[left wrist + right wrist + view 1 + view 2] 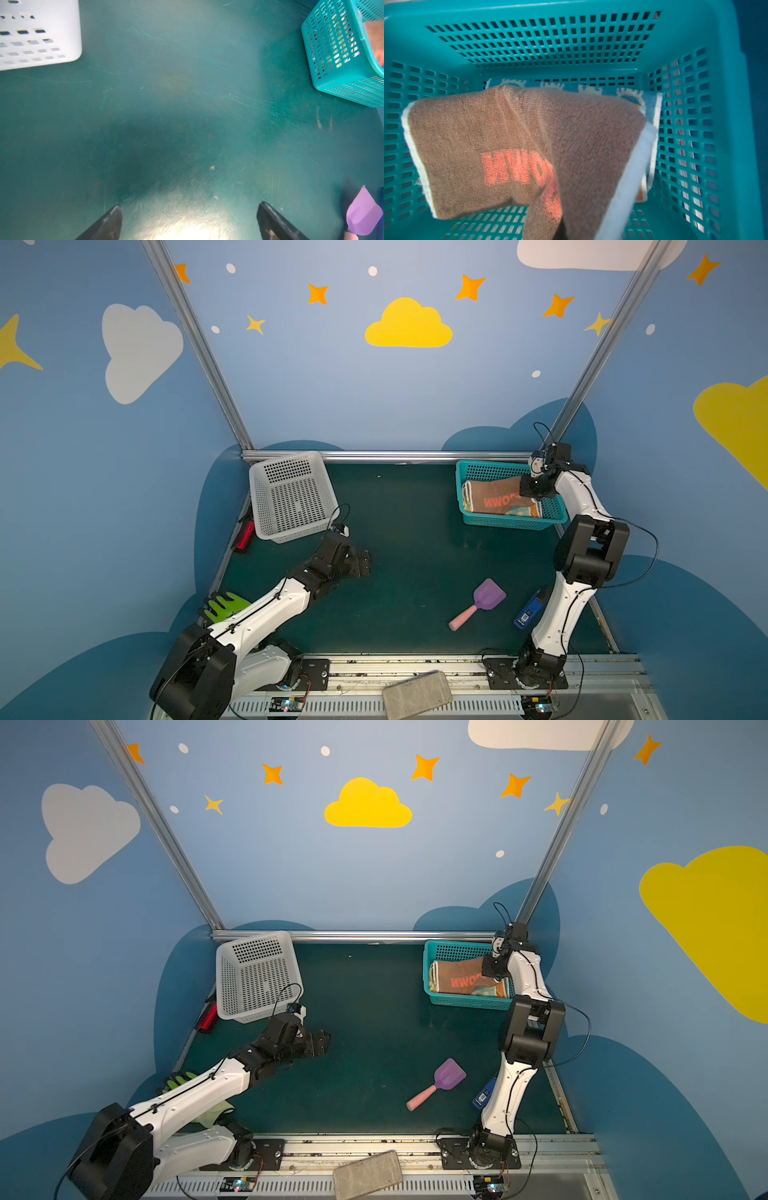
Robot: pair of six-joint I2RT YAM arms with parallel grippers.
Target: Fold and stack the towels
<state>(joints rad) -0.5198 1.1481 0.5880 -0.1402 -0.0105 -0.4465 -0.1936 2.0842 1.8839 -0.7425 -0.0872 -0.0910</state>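
A brown towel (pixel 494 495) (pixel 457 974) (pixel 483 133) with red lettering lies on top of a stack inside the teal basket (pixel 511 523) (pixel 465 1003) (pixel 550 8) at the back right. My right gripper (pixel 536 486) (pixel 493 967) (pixel 566 232) is shut on one raised corner of it, and the cloth hides the jaws. Under it a blue towel (pixel 591 88) with white sun-like shapes shows at the far side. My left gripper (pixel 363 562) (pixel 324 1042) (pixel 189 220) hovers open over the bare green mat with nothing between its fingers.
An upright white basket (pixel 291 497) (pixel 255 977) (pixel 37 35) stands at the back left. A purple scoop (pixel 488 596) (pixel 449 1075) (pixel 363 216) and a blue device (pixel 528 612) lie at the front right. A lime-green glove (pixel 226 605) lies under the left arm.
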